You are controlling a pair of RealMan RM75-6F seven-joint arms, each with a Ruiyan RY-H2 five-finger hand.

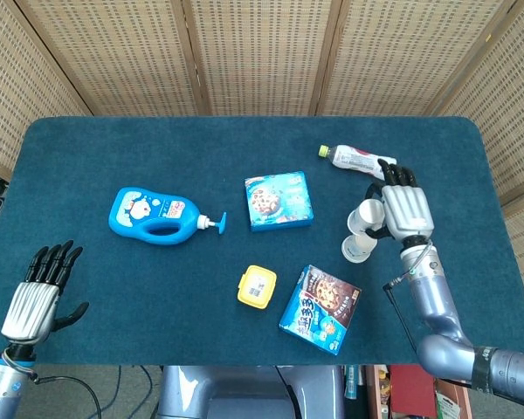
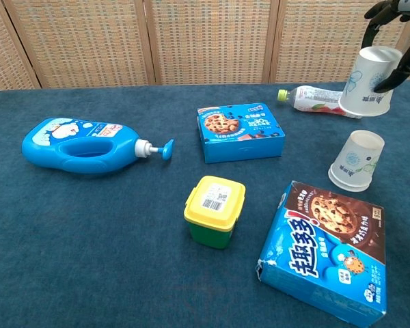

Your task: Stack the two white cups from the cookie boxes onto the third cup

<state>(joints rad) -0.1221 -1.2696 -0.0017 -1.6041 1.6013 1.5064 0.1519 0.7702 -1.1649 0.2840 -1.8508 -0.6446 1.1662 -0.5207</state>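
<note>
A white cup [image 2: 370,82] is held upside down in the right hand [image 1: 405,209], above a second inverted cup [image 2: 356,160] standing on the blue surface [image 1: 113,288] beside the larger cookie box [image 2: 330,251]. The left hand [image 1: 37,292] is kept spread at the near edge, holding nothing.

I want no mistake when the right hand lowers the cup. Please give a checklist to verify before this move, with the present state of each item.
1. Right hand holds the lifted cup: ok.
2. Lifted cup mouth-down like the cup on the table: ok.
3. Lifted cup above that cup: ok in chest view; exact alignment cannot tell.
4. Table cup stands free of the large cookie box: ok.
5. Left hand far away, empty: ok.
</note>
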